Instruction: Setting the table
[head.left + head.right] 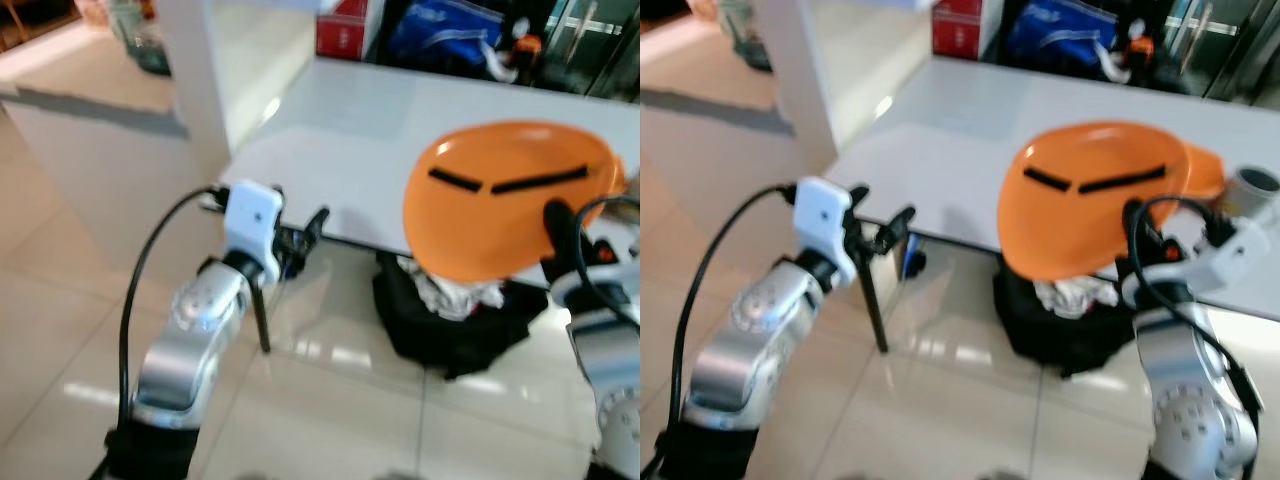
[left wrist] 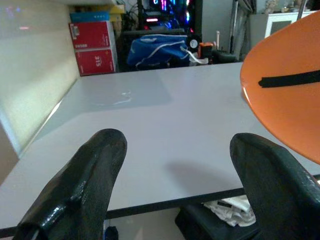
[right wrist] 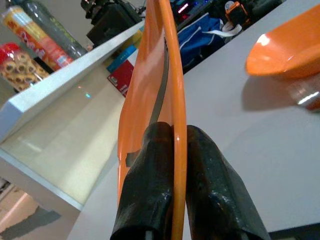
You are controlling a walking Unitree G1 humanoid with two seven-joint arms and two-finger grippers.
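While the left gripper (image 1: 300, 235) hangs released, the right gripper's (image 3: 172, 145) jaws pinch the orange plate's (image 1: 505, 200) rim, held above the table (image 1: 340, 140) edge.

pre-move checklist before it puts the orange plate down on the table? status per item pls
1. Grip on plate: ok. The right gripper is shut on the rim of the orange plate.
2. Plate attitude: not ok for release. It stands tilted up, close to on edge.
3. Landing spot: ok. The grey table in front of the plate is bare.
4. Neighbouring dish: ok. The orange bowl sits on the table off to one side, apart from the plate.
5. Left gripper: ok. Open, holding nothing, near the table edge.
6. Black bag under the table: cannot tell whether it blocks a step closer.
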